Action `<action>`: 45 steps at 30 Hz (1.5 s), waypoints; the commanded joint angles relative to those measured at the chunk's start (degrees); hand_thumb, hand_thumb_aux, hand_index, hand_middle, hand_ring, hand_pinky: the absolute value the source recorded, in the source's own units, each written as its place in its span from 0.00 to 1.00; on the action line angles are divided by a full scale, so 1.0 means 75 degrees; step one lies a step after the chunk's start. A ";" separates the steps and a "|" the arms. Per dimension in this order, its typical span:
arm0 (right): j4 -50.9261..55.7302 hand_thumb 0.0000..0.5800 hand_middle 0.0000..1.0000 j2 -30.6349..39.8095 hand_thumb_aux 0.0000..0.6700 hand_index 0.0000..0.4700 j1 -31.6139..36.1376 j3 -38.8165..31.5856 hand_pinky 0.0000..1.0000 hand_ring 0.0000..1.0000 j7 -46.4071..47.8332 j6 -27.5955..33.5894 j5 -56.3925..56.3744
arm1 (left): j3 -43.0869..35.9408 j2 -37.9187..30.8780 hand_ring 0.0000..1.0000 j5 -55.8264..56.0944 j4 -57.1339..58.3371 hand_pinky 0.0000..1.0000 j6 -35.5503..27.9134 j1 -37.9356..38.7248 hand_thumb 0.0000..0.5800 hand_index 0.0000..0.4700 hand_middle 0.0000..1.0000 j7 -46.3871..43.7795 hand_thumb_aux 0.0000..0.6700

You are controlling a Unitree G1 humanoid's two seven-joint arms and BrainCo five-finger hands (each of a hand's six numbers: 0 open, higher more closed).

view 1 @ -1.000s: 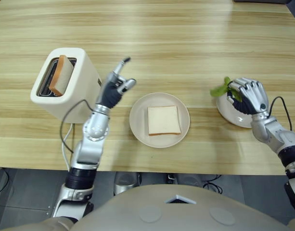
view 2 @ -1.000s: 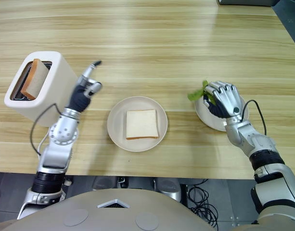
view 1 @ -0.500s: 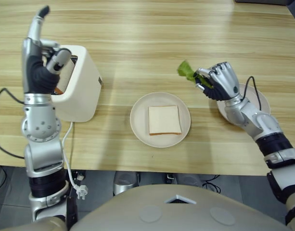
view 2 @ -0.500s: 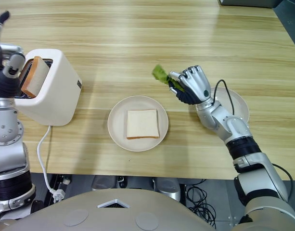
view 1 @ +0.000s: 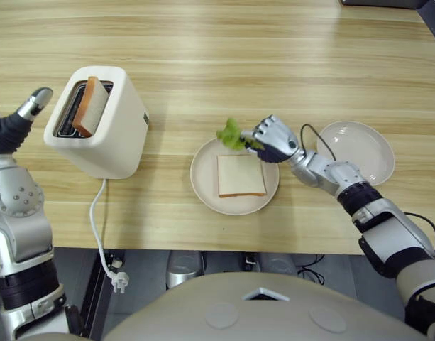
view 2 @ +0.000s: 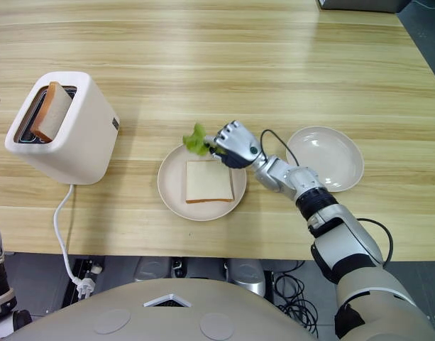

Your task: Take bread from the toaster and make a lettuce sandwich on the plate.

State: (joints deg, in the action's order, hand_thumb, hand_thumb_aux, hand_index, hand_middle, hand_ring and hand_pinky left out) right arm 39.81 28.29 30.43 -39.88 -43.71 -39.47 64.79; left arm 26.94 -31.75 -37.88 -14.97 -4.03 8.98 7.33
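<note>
Two slices logged. The toaster slice [view 1: 89, 106] stood on edge in the slot of the toaster [view 1: 107, 138], its top well proud of the slot. The toaster sat on the L side of the table [view 1: 274, 57], well apart from the plate [view 1: 203, 181]. Its plug [view 1: 118, 280] was loose below the near table edge.

The plate slice [view 1: 240, 175] lay flat, approx. centred on the plate, w/ bare rim showing all round it. Its top face was uncovered, lettuce not yet on it.

My R hand [view 1: 275, 139] was over the plate's far-R rim, closed tight on the lettuce [view 1: 230, 133]. The leaf stuck out from the L side of the hand. It was over the plate's far rim, just beyond the far-L corner of the plate slice. I couldn't tell whether the leaf touched the rim or was held above it. The hand overlapped the far-R corner of the plate slice in both views; contact w/ the bread couldn't be judged. My R forearm ran back from the hand toward the near-R, crossing the gap between the plate and the dish [view 1: 359, 145].

The dish sat to the R of the plate, near it but not touching.

My L hand [view 1: 15, 126] was at the far-L edge of view, beside the toaster's L wall and apart from it. It was partly cut off there, but it was open.
</note>
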 commanded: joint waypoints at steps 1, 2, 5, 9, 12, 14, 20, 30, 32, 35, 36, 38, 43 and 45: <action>-0.0288 1.00 1.00 0.0097 1.00 0.98 -0.0237 -0.0428 1.00 1.00 0.0239 -0.0212 0.0220 | -0.0470 -0.0052 0.00 -0.0162 0.0246 0.00 -0.0244 0.0130 0.00 0.00 0.00 -0.0345 0.00; -0.0416 1.00 1.00 0.0131 1.00 0.98 -0.0323 -0.0480 1.00 1.00 0.0295 -0.0260 0.0212 | -0.0569 -0.0055 0.00 -0.0191 0.0258 0.00 -0.0294 0.0141 0.00 0.00 0.00 -0.0395 0.00; -0.0688 1.00 1.00 0.0222 1.00 0.98 -0.0492 -0.0505 1.00 1.00 0.0493 -0.0391 0.0094 | -0.0670 -0.0071 0.00 -0.0184 0.0227 0.00 -0.0379 0.0152 0.00 0.00 0.00 -0.0397 0.00; -0.0993 1.00 1.00 0.0382 1.00 0.98 -0.0615 -0.0437 1.00 1.00 0.0668 -0.0473 -0.0012 | -0.0719 -0.0066 0.00 -0.0149 0.0147 0.00 -0.0433 0.0156 0.00 0.00 0.00 -0.0418 0.00; -0.1230 1.00 1.00 0.0479 1.00 0.98 -0.0689 -0.0371 1.00 1.00 0.0814 -0.0477 -0.0094 | -0.0775 -0.0048 0.00 -0.0124 0.0127 0.00 -0.0459 0.0159 0.00 0.00 0.00 -0.0446 0.00; -0.1359 1.00 1.00 0.0550 1.00 0.98 -0.0732 -0.0334 1.00 1.00 0.0901 -0.0453 -0.0139 | -0.0816 -0.0038 0.00 -0.0153 0.0077 0.00 -0.0501 0.0153 0.00 0.00 0.00 -0.0461 0.00; -0.1278 1.00 1.00 0.0767 1.00 0.98 -0.0754 -0.0141 1.00 1.00 0.1087 -0.0284 -0.0224 | -0.0935 -0.0035 0.00 -0.0216 -0.0162 0.00 -0.0694 0.0159 0.00 0.00 0.00 -0.0611 0.00; -0.0978 0.89 1.00 0.0760 0.66 0.65 -0.0701 -0.0108 1.00 1.00 0.1116 -0.0108 -0.0144 | -0.1240 -0.0029 0.00 -0.0206 -0.0162 0.00 -0.0812 0.0088 0.00 0.00 0.00 -0.0702 0.00; -0.1045 0.00 1.00 0.0762 0.00 0.00 -0.0733 -0.0093 1.00 1.00 0.1106 -0.0140 -0.0189 | -0.1272 -0.0047 0.00 -0.0189 -0.0126 0.00 -0.0796 0.0081 0.00 0.00 0.00 -0.0678 0.00; -0.1142 0.00 0.76 0.0767 0.00 0.00 -0.0766 -0.0040 0.76 0.76 0.1076 -0.0224 -0.0286 | -0.1255 -0.0061 0.00 -0.0164 -0.0027 0.00 -0.0734 0.0103 0.00 0.00 0.00 -0.0605 0.00; -0.1190 0.00 0.76 0.0781 0.00 0.00 -0.0773 -0.0022 0.76 0.76 0.1076 -0.0221 -0.0291 | -0.1251 -0.0066 0.00 -0.0163 0.0011 0.00 -0.0717 0.0111 0.00 0.00 0.00 -0.0581 0.00; -0.1321 0.00 0.32 0.0838 0.00 0.00 -0.0779 0.0047 0.32 0.32 0.1058 -0.0214 -0.0306 | -0.1262 -0.0077 0.00 -0.0174 0.0078 0.00 -0.0705 0.0108 0.00 0.00 0.00 -0.0552 0.00; -0.1685 0.00 0.07 0.1038 0.00 0.00 -0.0781 0.0365 0.07 0.07 0.1135 -0.0210 -0.0471 | -0.1309 -0.0147 0.00 -0.0333 0.0205 0.00 -0.0847 0.0136 0.00 0.00 0.00 -0.0592 0.00; -0.1793 0.00 0.00 0.1105 0.00 0.00 -0.0771 0.0487 0.00 0.00 0.1168 -0.0188 -0.0522 | -0.1401 -0.0184 0.00 -0.0373 0.0335 0.00 -0.0861 0.0109 0.00 0.00 0.00 -0.0614 0.00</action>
State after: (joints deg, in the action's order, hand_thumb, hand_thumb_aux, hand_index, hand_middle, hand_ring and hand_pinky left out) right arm 27.47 35.88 24.57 -37.27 -36.00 -40.98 61.74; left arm 17.77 -32.84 -39.96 -13.88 -10.06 9.73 3.26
